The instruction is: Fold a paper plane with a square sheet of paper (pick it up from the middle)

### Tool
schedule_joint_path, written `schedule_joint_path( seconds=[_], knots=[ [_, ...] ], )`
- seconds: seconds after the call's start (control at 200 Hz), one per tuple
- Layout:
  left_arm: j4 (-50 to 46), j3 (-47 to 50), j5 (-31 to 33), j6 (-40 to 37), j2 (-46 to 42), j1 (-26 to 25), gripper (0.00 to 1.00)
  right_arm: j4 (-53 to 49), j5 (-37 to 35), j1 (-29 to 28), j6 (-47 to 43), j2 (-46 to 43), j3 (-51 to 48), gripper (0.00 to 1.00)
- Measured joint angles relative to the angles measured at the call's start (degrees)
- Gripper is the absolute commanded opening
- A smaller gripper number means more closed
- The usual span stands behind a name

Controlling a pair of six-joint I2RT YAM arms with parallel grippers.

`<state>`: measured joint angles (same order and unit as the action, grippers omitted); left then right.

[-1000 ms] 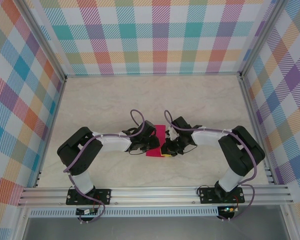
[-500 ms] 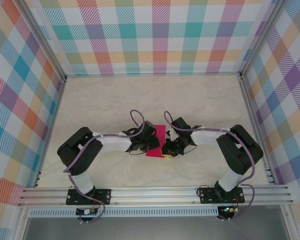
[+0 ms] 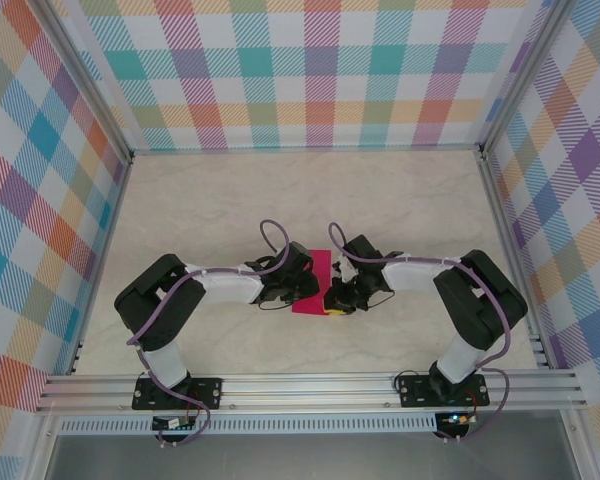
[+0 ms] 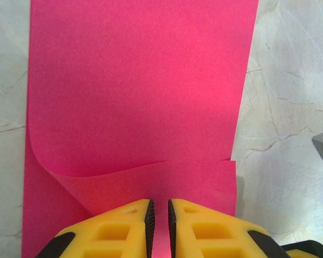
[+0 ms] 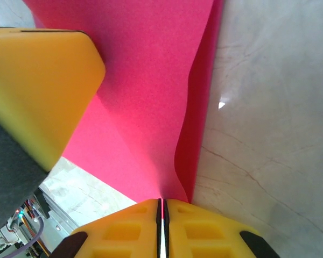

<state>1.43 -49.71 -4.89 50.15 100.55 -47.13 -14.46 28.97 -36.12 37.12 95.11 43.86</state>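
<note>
Pale marble-patterned tabletop is carrying the thin magenta-pink square sheet of paper, which is lying front-centre between the two arms, partly folded, long axis running away from the bases. Left gripper is reaching in from the left, jaws narrowed to a slit and poised over a turned-over flap, with the rest of the sheet stretching straight ahead of its fingers. Right gripper is slightly open at the opposite, raised edge. Both are sitting equally near, one on each long side.
</note>
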Motion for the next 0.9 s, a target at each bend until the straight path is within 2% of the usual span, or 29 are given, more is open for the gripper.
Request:
schedule_joint_path(
  seconds=[0.265,0.9],
  knots=[
    [0.0,0.0,0.0,0.0,0.0,0.0,0.18,-0.2,-1.2,0.0,0.2,-1.9,0.1,0.12],
    [0.0,0.0,0.3,1.7,0.0,0.0,0.18,-0.6,-2.1,-0.4,0.1,0.8,0.5,0.12]
  ],
)
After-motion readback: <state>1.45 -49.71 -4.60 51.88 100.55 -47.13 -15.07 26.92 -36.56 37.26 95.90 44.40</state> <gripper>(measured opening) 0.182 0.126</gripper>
